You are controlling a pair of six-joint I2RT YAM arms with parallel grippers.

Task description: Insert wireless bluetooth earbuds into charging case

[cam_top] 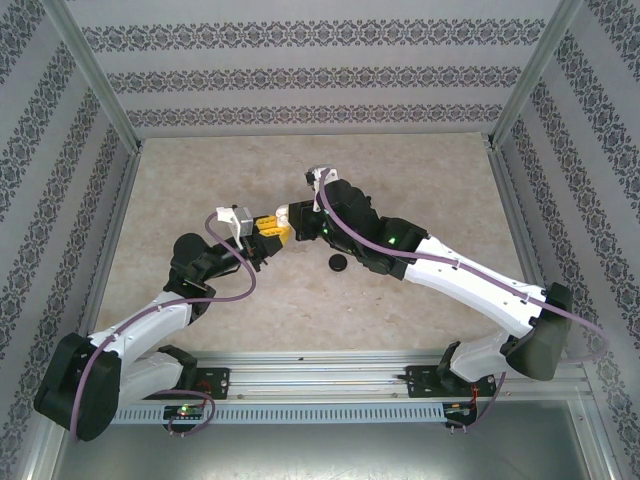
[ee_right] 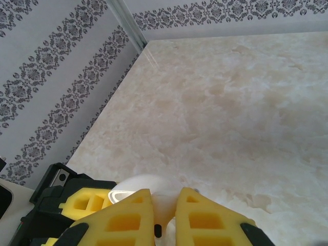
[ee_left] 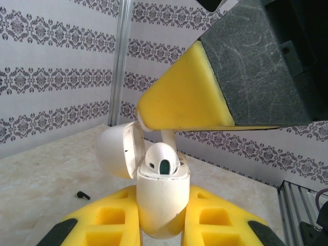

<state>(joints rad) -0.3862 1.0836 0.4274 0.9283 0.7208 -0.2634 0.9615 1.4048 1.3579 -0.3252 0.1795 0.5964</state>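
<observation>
The white charging case point(ee_left: 163, 215), lid swung open, is held upright in the closed left gripper point(ee_left: 163, 201) above the middle of the table point(cam_top: 420, 180). A white earbud point(ee_left: 161, 160) is seated in its mouth. Directly above it, a thin white stem point(ee_left: 168, 136) is pinched in the closed right gripper point(ee_right: 165, 199). A black round case point(cam_top: 338, 263) lies just right and nearer, and a black earbud point(ee_left: 83, 195) lies well apart.
</observation>
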